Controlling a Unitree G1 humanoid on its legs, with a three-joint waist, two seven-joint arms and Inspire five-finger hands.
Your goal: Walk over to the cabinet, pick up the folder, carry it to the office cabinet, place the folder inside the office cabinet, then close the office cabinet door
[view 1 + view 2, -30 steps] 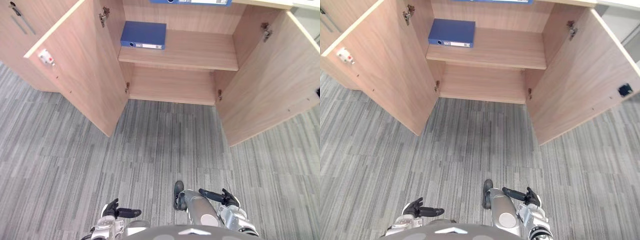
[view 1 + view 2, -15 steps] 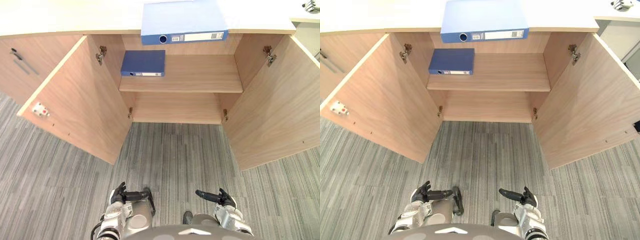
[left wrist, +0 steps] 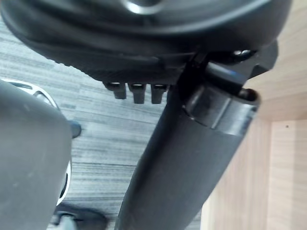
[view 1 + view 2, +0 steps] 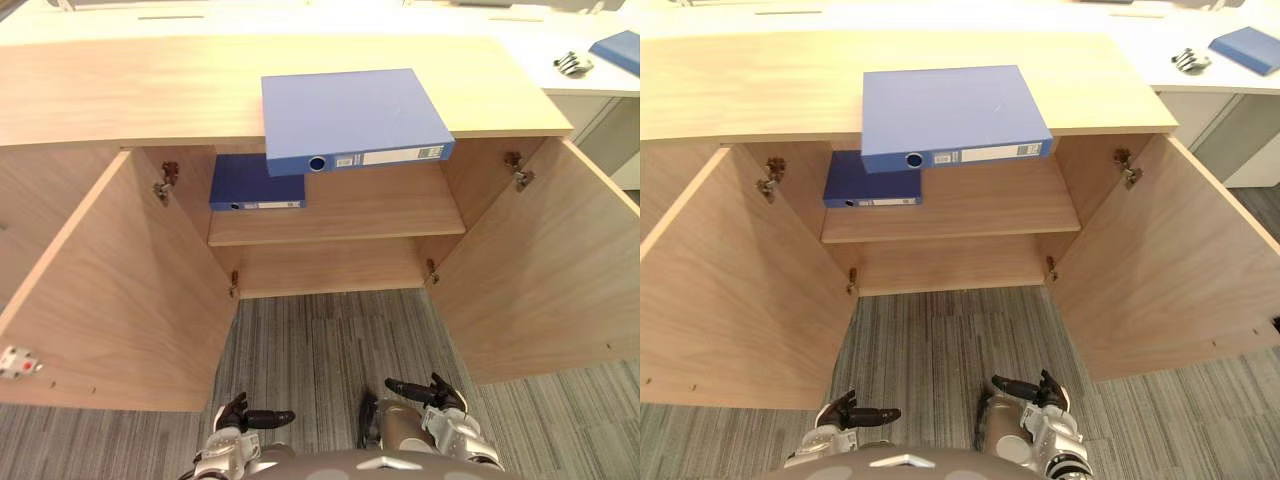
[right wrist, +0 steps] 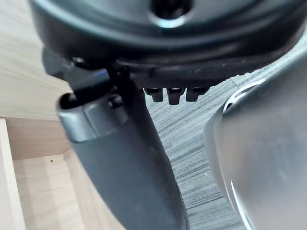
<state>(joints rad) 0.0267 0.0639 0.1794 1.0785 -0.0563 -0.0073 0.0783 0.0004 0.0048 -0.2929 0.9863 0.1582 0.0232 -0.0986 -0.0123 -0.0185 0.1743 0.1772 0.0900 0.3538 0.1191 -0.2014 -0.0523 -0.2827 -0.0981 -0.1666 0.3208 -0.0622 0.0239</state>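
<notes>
More cabinet top (image 4: 130,90), folder (image 4: 345,115) unmoved.

a blue folder (image 4: 345,115) lies flat on the light wooden top of the cabinet (image 4: 130,90), its spine facing outward and jutting just past the front edge; the spine has a round hole and a white label. below it both cabinet doors, left door (image 4: 110,290) and right door (image 4: 545,270), stand wide open. a darker folder (image 4: 258,185) lies flat at the left end of the inner shelf (image 4: 390,210).

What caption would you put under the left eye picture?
Facing the open cabinet: one blue folder on top, a darker folder on the shelf, left hand and right hand empty.
</notes>
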